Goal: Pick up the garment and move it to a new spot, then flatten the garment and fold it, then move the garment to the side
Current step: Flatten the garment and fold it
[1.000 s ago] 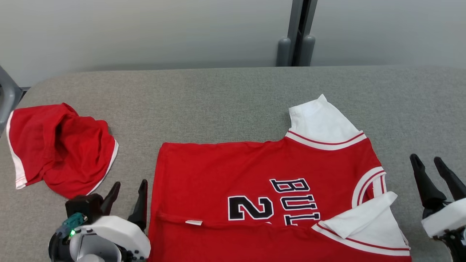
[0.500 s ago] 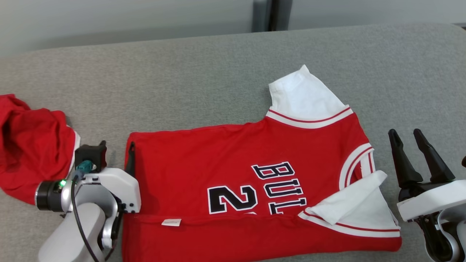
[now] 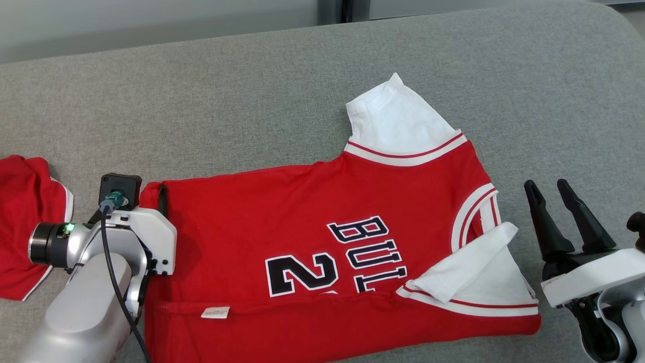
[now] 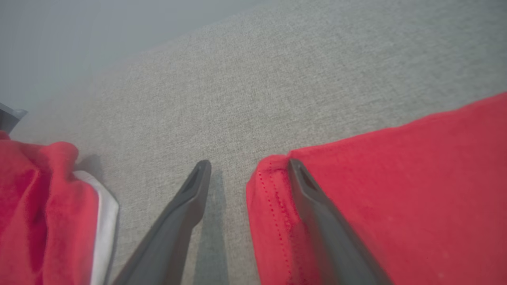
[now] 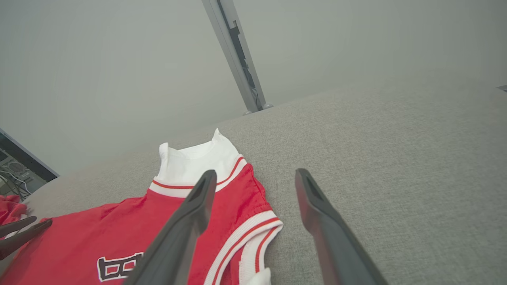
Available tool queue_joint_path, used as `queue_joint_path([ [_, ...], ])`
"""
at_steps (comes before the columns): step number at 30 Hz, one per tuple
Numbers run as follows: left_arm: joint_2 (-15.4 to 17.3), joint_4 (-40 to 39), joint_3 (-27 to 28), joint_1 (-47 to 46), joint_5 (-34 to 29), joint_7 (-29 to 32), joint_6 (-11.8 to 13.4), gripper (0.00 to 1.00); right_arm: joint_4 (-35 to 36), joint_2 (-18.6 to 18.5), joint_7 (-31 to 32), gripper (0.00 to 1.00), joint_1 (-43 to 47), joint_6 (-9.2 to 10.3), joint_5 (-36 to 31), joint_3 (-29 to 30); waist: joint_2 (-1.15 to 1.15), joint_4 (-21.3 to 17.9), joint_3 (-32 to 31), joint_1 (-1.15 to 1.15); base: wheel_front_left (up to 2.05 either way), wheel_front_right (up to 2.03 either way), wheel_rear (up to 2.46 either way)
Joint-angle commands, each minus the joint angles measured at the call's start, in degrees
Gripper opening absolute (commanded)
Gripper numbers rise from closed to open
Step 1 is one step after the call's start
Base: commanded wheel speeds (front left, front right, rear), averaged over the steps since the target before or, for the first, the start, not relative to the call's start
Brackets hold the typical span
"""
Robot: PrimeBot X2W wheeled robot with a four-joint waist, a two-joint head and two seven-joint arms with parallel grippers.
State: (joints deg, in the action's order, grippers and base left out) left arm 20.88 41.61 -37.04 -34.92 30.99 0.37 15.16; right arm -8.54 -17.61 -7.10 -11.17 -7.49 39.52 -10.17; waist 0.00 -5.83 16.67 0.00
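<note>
Head view: a red jersey (image 3: 322, 212) lies spread on the grey table (image 3: 227, 91), its near edge folded up, red shorts (image 3: 20, 227) off to the left; the right gripper (image 3: 546, 184) stands wide open near the neck end. Left wrist view: the left gripper (image 4: 249, 164), jaws wide, straddles the jersey's hem corner (image 4: 263, 178), a likely hold on soft, light, limp cloth. Right wrist view: the empty fingers (image 5: 186, 229) point past the white sleeve (image 5: 194, 162).

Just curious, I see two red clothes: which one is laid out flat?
The jersey with black lettering and white sleeves lies spread out; the other red garment sits bunched at the left.
</note>
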Motion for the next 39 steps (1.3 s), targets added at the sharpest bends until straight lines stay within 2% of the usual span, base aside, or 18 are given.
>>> queue_joint_path([
  [1,-0.05,0.97,-0.33,-1.19,-0.39,-0.28,-0.57,1.00,-0.64,-0.58,-0.69,1.00,-0.60,0.00,0.56,-0.25,0.00,0.02,0.00,0.00,0.00,0.00,0.00],
  [4,-0.56,1.44,-0.90,-1.35,-0.38,-0.45,-1.38,1.00,-1.05,-0.80,-0.87,1.00,-0.72,0.00,0.87,-0.39,0.00,0.14,-0.01,0.00,0.00,0.00,0.00],
  [5,-0.69,1.66,-1.24,-1.57,-0.46,-0.50,-1.87,0.84,-1.30,-0.91,-0.99,1.00,-0.80,0.00,0.83,-0.43,0.00,0.22,0.00,0.00,0.00,0.00,0.00],
  [6,-0.79,1.87,-1.47,-1.77,-0.49,-0.56,-2.31,0.52,-1.55,-1.01,-1.09,1.00,-0.91,0.00,0.80,-0.47,0.00,0.33,0.03,0.00,0.00,0.00,0.00],
  [7,-0.89,2.21,-1.65,-1.89,-0.35,-0.63,-2.72,0.32,-1.87,-1.11,-1.23,1.00,-1.03,0.00,0.81,-0.51,0.00,0.46,0.06,0.00,0.00,0.00,0.00],
  [8,-1.04,2.47,-1.75,-2.03,-0.20,-0.76,-3.11,0.00,-2.16,-1.22,-1.26,1.00,-1.15,0.00,0.79,-0.46,0.00,0.63,0.10,0.00,0.00,0.00,0.00],
  [13,-2.70,2.33,-1.99,-2.81,0.17,-1.65,-3.33,0.00,-2.74,-2.05,-1.08,1.00,-2.70,0.00,1.25,-0.60,0.00,2.69,0.29,0.00,0.00,0.00,0.00],
  [19,-4.89,0.25,-2.99,-3.87,0.20,-2.29,-4.01,0.00,-6.09,-5.54,1.84,1.00,-9.91,-0.01,1.27,-2.30,0.00,6.61,1.89,0.00,0.00,0.00,0.00],
  [29,-10.98,-0.36,-6.07,-7.53,-0.77,-2.97,-5.71,0.00,-18.40,-11.60,11.14,1.00,-28.79,0.00,3.65,-11.88,0.00,14.55,5.45,0.00,0.00,0.00,0.00],
  [39,-15.43,2.80,-8.40,-11.17,-1.14,-4.26,-7.12,0.00,-28.18,-16.34,16.05,1.00,-40.02,0.00,9.07,-21.67,0.00,19.53,8.73,0.00,0.00,0.00,0.00],
])
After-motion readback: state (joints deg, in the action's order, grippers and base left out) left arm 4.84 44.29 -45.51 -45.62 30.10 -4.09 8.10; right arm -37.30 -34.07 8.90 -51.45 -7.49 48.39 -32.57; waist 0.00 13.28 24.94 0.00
